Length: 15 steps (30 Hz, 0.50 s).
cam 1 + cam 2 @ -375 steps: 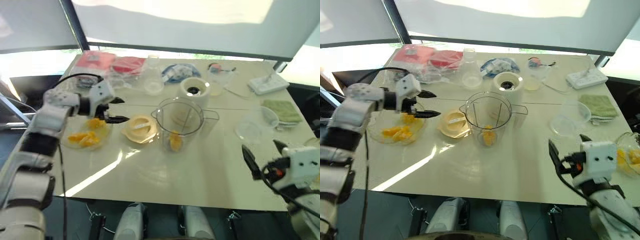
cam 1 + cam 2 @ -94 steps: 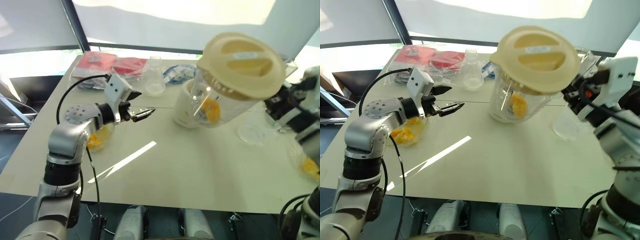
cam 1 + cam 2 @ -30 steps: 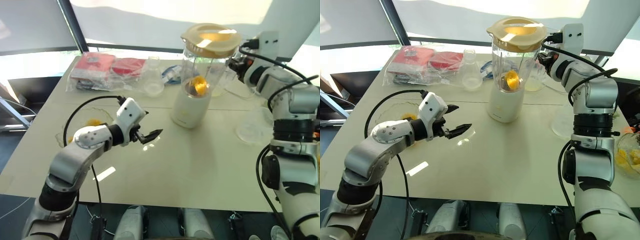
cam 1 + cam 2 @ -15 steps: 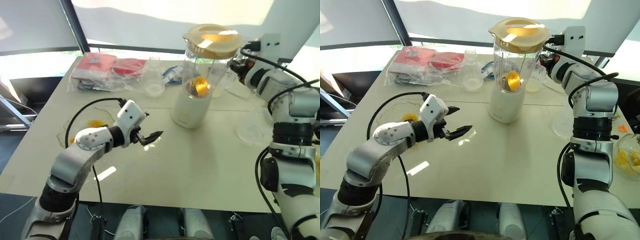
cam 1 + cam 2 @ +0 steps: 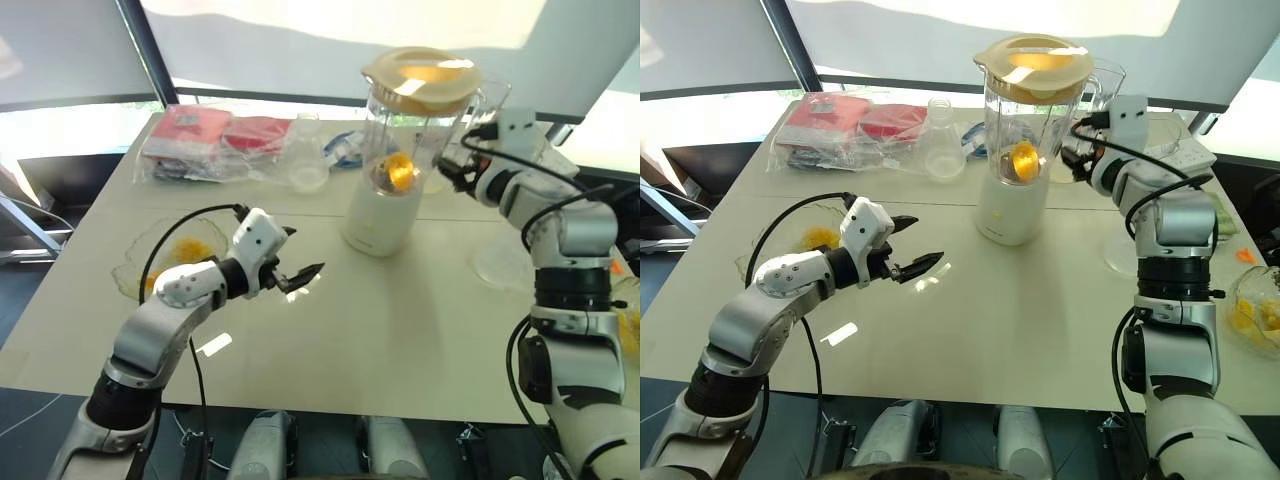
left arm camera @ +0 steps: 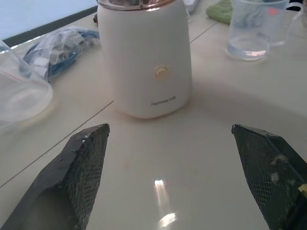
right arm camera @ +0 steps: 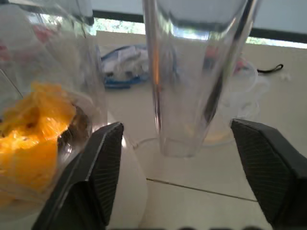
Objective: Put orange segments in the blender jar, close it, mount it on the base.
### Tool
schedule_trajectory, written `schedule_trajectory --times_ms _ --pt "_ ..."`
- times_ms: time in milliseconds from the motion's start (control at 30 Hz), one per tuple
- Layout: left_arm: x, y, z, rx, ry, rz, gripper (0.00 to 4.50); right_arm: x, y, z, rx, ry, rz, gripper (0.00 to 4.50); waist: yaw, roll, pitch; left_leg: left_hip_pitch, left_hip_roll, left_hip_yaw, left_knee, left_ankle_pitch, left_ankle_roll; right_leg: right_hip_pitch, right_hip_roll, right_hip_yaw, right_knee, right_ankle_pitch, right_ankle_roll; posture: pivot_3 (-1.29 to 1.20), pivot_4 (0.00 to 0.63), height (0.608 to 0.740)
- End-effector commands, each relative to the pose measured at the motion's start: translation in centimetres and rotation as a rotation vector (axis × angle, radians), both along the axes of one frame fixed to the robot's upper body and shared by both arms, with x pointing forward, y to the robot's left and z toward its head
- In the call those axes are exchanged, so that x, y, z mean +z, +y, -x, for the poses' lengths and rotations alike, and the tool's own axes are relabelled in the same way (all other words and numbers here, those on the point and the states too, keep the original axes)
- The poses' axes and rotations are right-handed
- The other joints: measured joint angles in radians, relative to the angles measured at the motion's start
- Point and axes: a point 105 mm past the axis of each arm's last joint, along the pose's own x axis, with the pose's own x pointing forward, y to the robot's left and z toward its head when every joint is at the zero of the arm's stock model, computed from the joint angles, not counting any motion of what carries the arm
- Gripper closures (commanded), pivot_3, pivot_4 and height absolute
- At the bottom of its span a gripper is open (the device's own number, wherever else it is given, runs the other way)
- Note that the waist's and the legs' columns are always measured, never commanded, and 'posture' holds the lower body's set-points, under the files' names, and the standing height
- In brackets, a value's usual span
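The jar (image 5: 1032, 125) stands on the base (image 5: 1011, 210), lid on, with orange pieces (image 5: 1023, 160) inside. The right gripper (image 7: 182, 158) has its fingers wide apart on each side of the jar's handle (image 7: 192, 72), not squeezing it. The left gripper (image 5: 908, 245) hangs over the table (image 5: 1020, 330), fingers wide apart, holding nothing.

At the table's (image 5: 1040, 330) far edge — red packets (image 5: 845, 118), a clear flask (image 5: 939, 150), a green cloth (image 6: 214, 9).
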Motion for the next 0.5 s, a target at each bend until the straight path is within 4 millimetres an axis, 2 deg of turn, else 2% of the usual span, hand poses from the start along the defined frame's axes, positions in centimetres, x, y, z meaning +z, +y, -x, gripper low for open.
schedule_trajectory --times_ms 33,300,400,500 --pt "0.9 0.0 -0.1 0.000 -0.061 0.013 0.24 3.2 -0.5 0.3 -0.021 -0.105 0.037 0.04 0.000 0.000 0.000 0.000 0.000 0.000 0.000 0.000 0.000 0.000 0.000 0.000 0.000 0.000 0.000 0.00 0.150 0.740" --pt "0.9 0.1 -0.3 0.009 -0.069 0.024 0.24 4.5 -1.5 2.5 -0.046 -0.121 0.082 0.04 0.002 0.000 0.000 -0.001 0.000 0.000 -0.001 0.000 0.000 0.000 0.000 -0.001 -0.002 0.000 0.000 0.00 0.150 0.740" --pt "0.9 0.1 -0.4 0.009 -0.067 0.036 0.24 4.8 -2.0 4.2 -0.053 -0.111 0.100 0.04 0.005 0.000 0.000 -0.002 0.000 -0.001 -0.001 0.000 0.000 0.000 0.000 -0.001 -0.002 0.000 0.000 0.00 0.150 0.740" --pt "1.0 0.2 -0.5 0.015 -0.068 0.043 0.24 4.4 -1.6 6.5 0.014 -0.081 0.152 0.04 0.004 0.000 0.000 -0.003 0.000 -0.002 -0.001 0.000 0.001 0.000 0.000 -0.002 -0.003 0.000 0.000 0.00 0.150 0.740"
